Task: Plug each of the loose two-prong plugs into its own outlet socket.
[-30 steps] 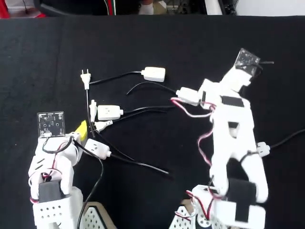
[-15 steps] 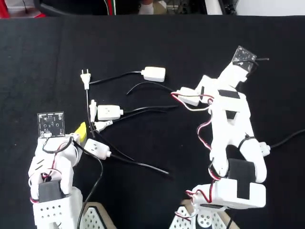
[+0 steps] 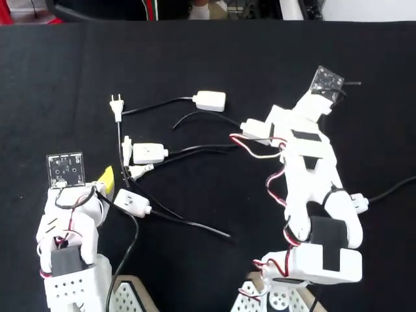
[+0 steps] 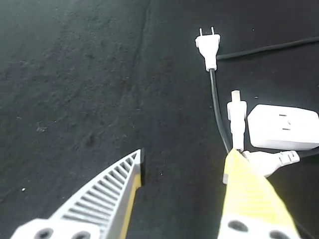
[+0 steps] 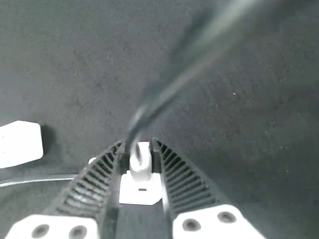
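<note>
My right gripper (image 5: pixel 141 149) is shut on a white two-prong plug (image 5: pixel 141 172), whose black cable runs away from the fingers. From above, that right gripper (image 3: pixel 250 130) sits right of the cables, and a white outlet socket (image 3: pixel 210 101) lies beyond it to the left. My left gripper (image 4: pixel 184 154) stands open over bare cloth with nothing in it. Its yellow finger (image 3: pixel 107 177) is next to another socket (image 3: pixel 133 203). Ahead of it lie a loose plug (image 4: pixel 208 46), a second plug (image 4: pixel 236 117), a third plug (image 4: pixel 266 162) and a middle socket (image 4: pixel 281 127).
Black cables (image 3: pixel 188 224) cross the black cloth between the two arms. The far edge of the table (image 3: pixel 208 52) is bare cloth. A cable (image 3: pixel 393 188) trails off at the right edge beside the right arm.
The right arm has swung a little to the left and farther away, still holding its plug. The left arm has shifted slightly to the left.
</note>
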